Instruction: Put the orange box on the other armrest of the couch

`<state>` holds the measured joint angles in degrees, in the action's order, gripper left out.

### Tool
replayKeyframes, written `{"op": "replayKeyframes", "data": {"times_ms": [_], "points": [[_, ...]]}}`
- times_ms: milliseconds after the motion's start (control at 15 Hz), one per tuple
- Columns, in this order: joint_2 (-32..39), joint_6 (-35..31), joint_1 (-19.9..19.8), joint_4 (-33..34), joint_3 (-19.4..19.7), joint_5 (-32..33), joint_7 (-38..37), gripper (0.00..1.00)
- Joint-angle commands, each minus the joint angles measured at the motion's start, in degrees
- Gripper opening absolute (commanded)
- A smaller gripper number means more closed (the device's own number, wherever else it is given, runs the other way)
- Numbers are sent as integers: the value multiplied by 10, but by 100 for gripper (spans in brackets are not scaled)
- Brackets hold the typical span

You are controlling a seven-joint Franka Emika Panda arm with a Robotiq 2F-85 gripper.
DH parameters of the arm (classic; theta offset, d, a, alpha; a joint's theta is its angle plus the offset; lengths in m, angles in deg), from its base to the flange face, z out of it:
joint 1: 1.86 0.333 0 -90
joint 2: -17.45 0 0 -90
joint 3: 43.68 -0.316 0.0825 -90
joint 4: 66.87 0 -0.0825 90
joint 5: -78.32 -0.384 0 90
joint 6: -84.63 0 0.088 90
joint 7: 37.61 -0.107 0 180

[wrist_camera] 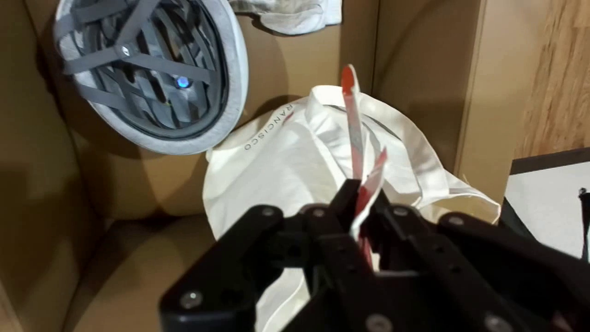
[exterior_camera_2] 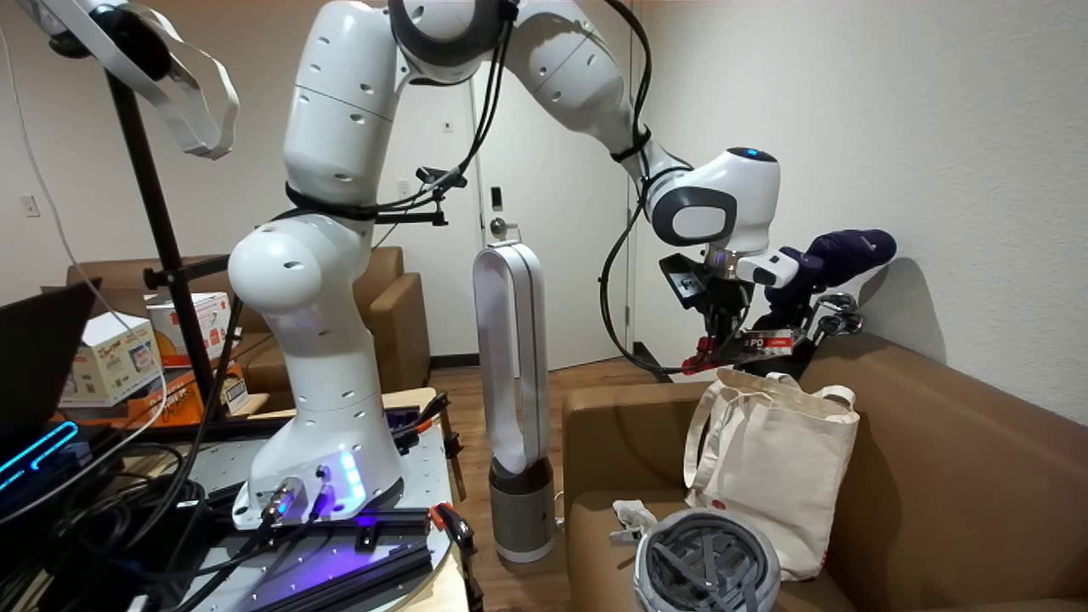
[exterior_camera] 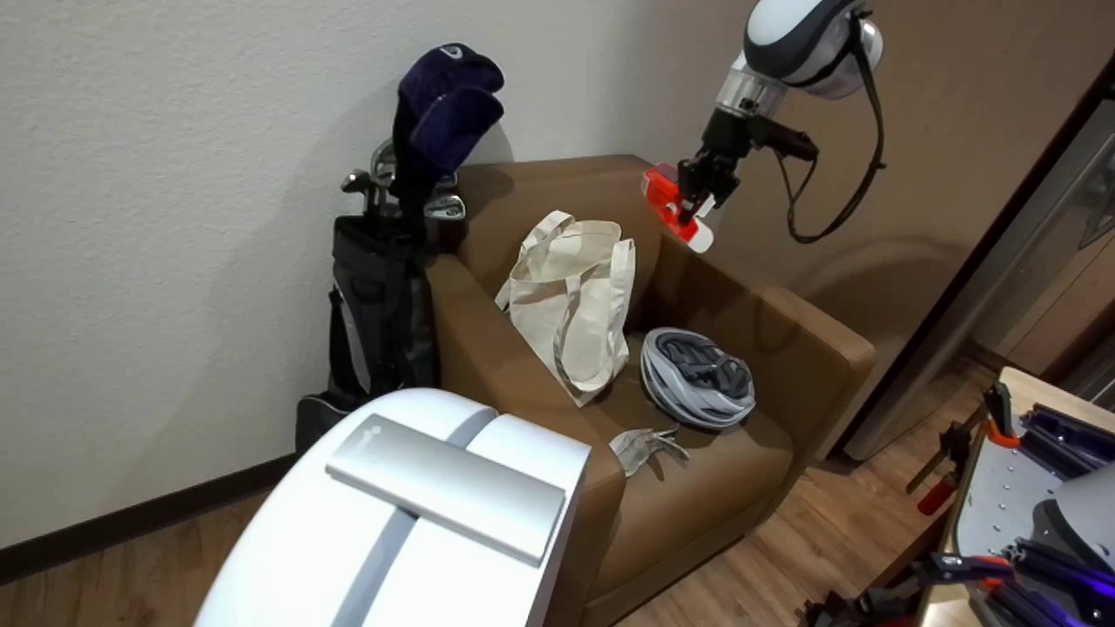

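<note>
My gripper (exterior_camera: 694, 202) is shut on the orange box (exterior_camera: 664, 193), a flat red-orange carton with white parts. It holds the box in the air above the couch (exterior_camera: 540, 187). In an exterior view the gripper (exterior_camera_2: 724, 340) and box (exterior_camera_2: 772, 342) are just above the cream bag. In the wrist view the box (wrist_camera: 354, 133) stands edge-on between the fingertips (wrist_camera: 362, 198), over the bag. The other armrest (exterior_camera: 819, 335) is the broad tan-brown arm at the couch's right in an exterior view; nothing shows on its top.
A cream cloth bag (exterior_camera: 571, 300) leans on the couch back. A grey helmet (exterior_camera: 697, 379) and a glove (exterior_camera: 645, 446) lie on the seat. A golf bag (exterior_camera: 375, 296) stands beside the left arm. A white fan (exterior_camera_2: 520, 365) stands near the couch.
</note>
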<state>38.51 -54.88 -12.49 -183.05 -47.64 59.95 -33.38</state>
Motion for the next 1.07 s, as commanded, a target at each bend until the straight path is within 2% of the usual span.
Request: {"op": "replayKeyframes", "data": {"times_ms": [0, 67, 267, 667, 867, 1000], "points": [[-42, 24, -20, -39, 5, -39, 83, 6], [-17, 17, -6, -13, 20, -22, 46, 7], [-24, 18, -5, -21, 21, -20, 60, 7], [35, 213, -49, 78, 68, 2, 130, 6], [84, 294, -69, 136, 96, 42, 166, 6], [117, 325, -78, 168, 106, 76, 181, 6]]}}
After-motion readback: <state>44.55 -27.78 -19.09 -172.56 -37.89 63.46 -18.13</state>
